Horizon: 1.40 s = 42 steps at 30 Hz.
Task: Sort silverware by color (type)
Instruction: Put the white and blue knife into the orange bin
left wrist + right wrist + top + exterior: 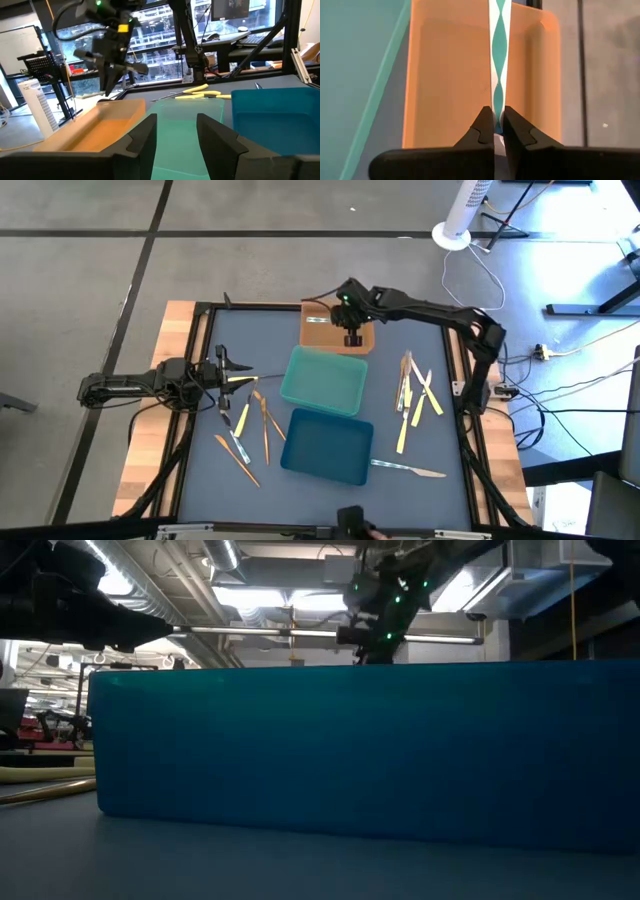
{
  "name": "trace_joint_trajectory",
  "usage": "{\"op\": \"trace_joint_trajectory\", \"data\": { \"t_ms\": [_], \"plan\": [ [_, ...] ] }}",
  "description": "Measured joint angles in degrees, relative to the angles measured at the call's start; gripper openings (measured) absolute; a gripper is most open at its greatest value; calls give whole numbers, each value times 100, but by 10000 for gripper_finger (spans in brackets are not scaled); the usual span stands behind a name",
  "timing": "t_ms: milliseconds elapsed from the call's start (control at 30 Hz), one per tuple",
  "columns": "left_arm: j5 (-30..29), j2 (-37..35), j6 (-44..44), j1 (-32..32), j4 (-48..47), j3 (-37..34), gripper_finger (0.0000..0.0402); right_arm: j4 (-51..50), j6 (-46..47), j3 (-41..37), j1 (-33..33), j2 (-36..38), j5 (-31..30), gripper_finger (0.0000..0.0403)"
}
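My right gripper (352, 337) hangs over the orange tray (315, 335) at the table's far side, shut on a slim utensil with a teal-and-white handle (498, 60). My left gripper (228, 375) waits open near the left edge and holds nothing (175, 125). A pale yellow utensil (243, 378) lies on the table just ahead of it. Orange-tan and yellow utensils (250, 430) lie scattered left of the trays. Yellow and silver ones (415, 395) lie to the right. One more (410, 470) lies beside the dark blue tray (328, 445). My right gripper pinches the teal-and-white utensil by one end (498, 102) of its handle between its two fingers (482, 125). The utensil runs on ahead in line with the fingers, over the orange tray's floor (445, 75). Whether its free end touches the tray, I cannot tell.
The teal-green tray (323, 380) sits in the middle between the orange and dark blue trays. In the low view the blue tray's wall (350, 750) blocks nearly everything, with the right arm (375, 600) above it. A raised frame rims the table.
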<state>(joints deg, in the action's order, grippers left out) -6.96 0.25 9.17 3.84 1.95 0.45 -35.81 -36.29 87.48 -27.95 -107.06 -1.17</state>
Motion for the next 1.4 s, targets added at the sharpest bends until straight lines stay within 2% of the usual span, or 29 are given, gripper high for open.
{"op": "trace_joint_trajectory", "data": {
  "t_ms": [233, 700, 1400],
  "plan": [
    [1, 0, 0, 1, -2, -1, 133, -2, -1, 0, -192, -399, 469, 5],
    [0, 0, 0, -1, -2, 0, 133, 39, -7, 0, -175, -1111, 482, 5],
    [1, 0, 0, 0, -2, 0, 133, 301, -14, 0, -172, -1489, 483, 5]
  ]
}}
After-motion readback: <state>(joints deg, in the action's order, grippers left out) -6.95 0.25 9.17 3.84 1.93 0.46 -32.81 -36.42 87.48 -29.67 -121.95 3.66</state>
